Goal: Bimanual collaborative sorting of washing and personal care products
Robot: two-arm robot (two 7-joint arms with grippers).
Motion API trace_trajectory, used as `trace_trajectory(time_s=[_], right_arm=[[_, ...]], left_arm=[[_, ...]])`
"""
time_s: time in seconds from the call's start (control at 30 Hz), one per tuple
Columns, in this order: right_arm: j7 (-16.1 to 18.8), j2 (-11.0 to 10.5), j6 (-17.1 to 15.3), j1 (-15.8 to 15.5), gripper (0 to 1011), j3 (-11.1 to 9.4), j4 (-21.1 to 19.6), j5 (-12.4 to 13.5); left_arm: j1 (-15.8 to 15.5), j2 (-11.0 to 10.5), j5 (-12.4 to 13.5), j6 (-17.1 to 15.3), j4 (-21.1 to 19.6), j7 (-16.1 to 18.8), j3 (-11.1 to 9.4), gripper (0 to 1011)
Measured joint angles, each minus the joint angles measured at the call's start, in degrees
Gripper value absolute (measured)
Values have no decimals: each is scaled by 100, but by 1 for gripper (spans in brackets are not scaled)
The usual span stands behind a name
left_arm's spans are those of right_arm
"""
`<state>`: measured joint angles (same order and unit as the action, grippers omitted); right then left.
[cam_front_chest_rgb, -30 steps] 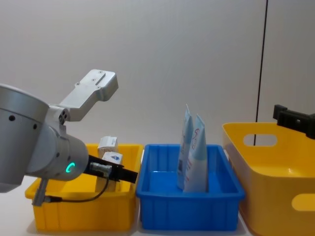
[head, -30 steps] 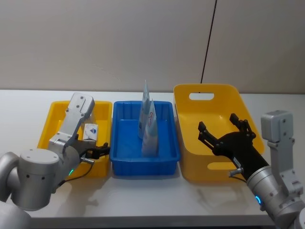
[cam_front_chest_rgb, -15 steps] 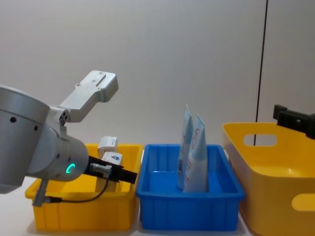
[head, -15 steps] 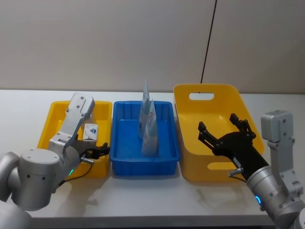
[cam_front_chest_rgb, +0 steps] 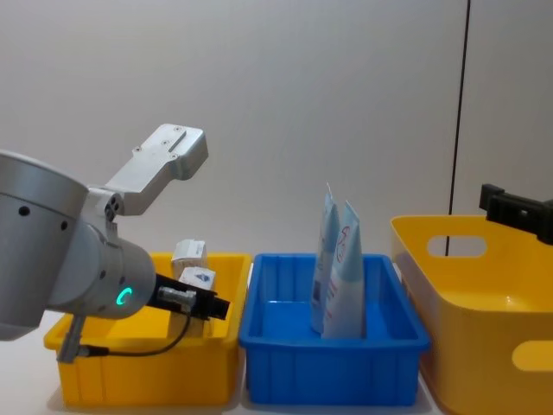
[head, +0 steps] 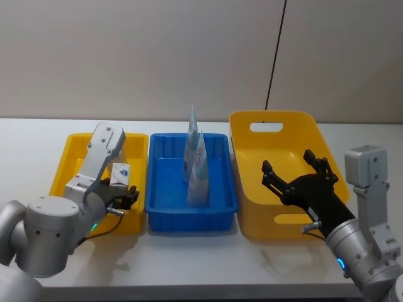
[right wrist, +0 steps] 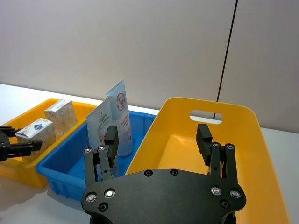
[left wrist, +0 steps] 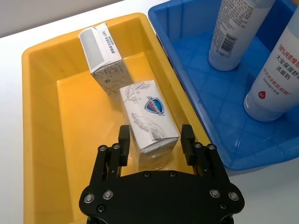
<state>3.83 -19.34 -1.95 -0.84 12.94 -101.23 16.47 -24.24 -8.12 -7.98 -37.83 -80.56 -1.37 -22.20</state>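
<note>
Packs (left wrist: 148,116) in leaf wrap lie in the small yellow bin (left wrist: 42,116) on the robot's left side. The near pack (head: 119,172) sits between the fingers of the left gripper (left wrist: 155,140). Those fingers are apart, one on each side of the pack, low over the bin's near end. The far pack (left wrist: 103,56) leans just behind the near one, touching it. Two tall pale-blue tubes (head: 197,173) stand close together in the blue bin (head: 217,204) in the middle. The right gripper (head: 296,170) hangs over the big yellow bin (head: 242,126) with its fingers spread wide, and it holds nothing.
</note>
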Motion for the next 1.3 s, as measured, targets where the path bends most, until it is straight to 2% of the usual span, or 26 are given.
trace_trajectory(time_s=[0.2,0.3,0.67,1.3], right_arm=[[0,0,0,0,1002,0,0,0],[0,0,0,0,1002,0,0,0],[0,0,0,0,1002,0,0,0],[0,0,0,0,1002,0,0,0]], left_arm=[[0,0,4,1,4,0,0,476],[0,0,4,1,4,0,0,440],[0,0,5,1,4,0,0,383],[0,0,4,1,4,0,0,383]])
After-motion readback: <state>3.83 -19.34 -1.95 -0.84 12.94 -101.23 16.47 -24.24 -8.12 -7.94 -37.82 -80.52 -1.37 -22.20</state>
